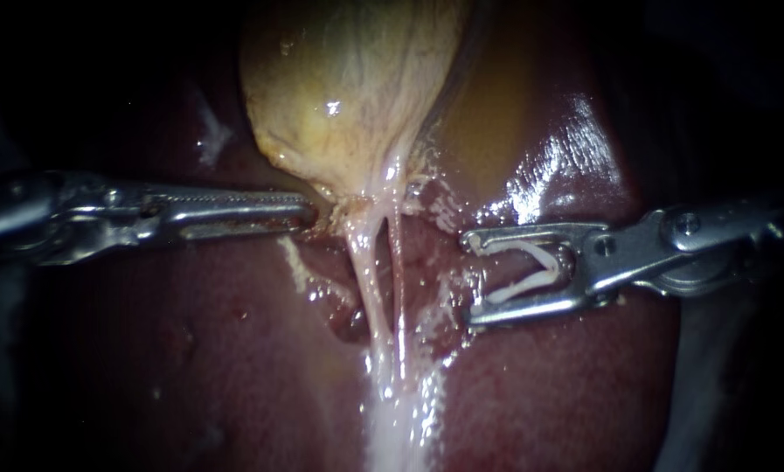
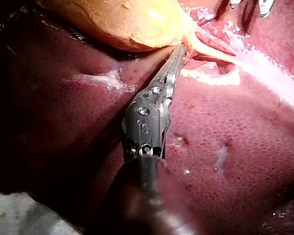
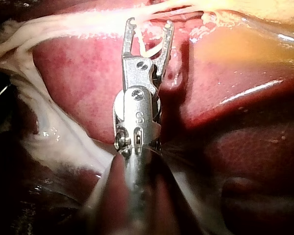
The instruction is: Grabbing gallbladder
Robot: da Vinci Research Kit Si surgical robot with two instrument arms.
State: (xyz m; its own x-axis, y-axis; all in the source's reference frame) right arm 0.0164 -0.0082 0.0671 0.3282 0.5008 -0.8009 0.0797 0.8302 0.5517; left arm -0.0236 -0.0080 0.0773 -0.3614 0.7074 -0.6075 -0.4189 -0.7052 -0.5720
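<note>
The yellow gallbladder (image 1: 348, 87) hangs over the dark red liver (image 1: 190, 350). It narrows to a neck from which two pale tubes (image 1: 374, 288) run down. My left instrument (image 1: 308, 212) reaches in level from the left. Its long toothed jaws lie almost together and pinch the gallbladder's lower edge at the neck. In the left wrist view the left instrument (image 2: 180, 50) ends right under the gallbladder (image 2: 137, 22). My right instrument (image 1: 468, 280) sits right of the tubes, jaws open, with a white clip (image 1: 531, 271) lying between them. The right wrist view shows that same gap in the right instrument (image 3: 150, 24).
White filmy tissue (image 1: 396, 428) trails down from the tubes over the liver. A wet, shiny liver lobe (image 1: 566, 149) rises behind the right instrument. In the right wrist view, thick white tissue (image 3: 44, 137) lies beside the shaft.
</note>
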